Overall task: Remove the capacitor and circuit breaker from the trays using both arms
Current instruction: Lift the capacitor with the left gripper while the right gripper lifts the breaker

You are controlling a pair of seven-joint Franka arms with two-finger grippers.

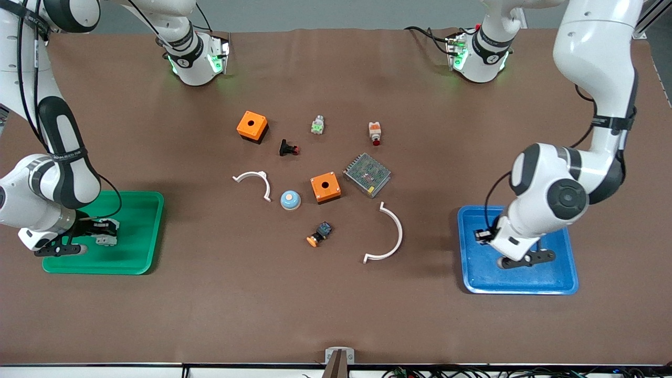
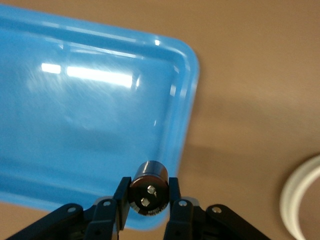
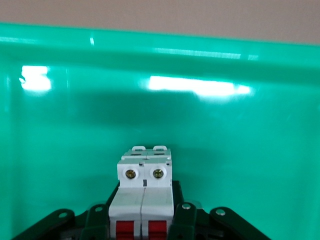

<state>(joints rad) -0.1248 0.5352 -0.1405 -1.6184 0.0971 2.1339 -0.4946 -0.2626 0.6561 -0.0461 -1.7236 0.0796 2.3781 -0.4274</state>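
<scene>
Both grasps made, no removal yet. Left gripper (image 2: 148,207) pinching the capacitor (image 2: 149,189), over the blue tray (image 1: 556,286) at its edge toward the table centre (lifted, how far is hard to say). Right gripper (image 3: 145,216) pressed on the circuit breaker (image 3: 144,192), low inside the green tray (image 1: 149,231); cannot tell whether resting on the floor or just raised. Left to do, by judgement: lift the circuit breaker clear of the rim, carry both parts out to bare table, release.
</scene>
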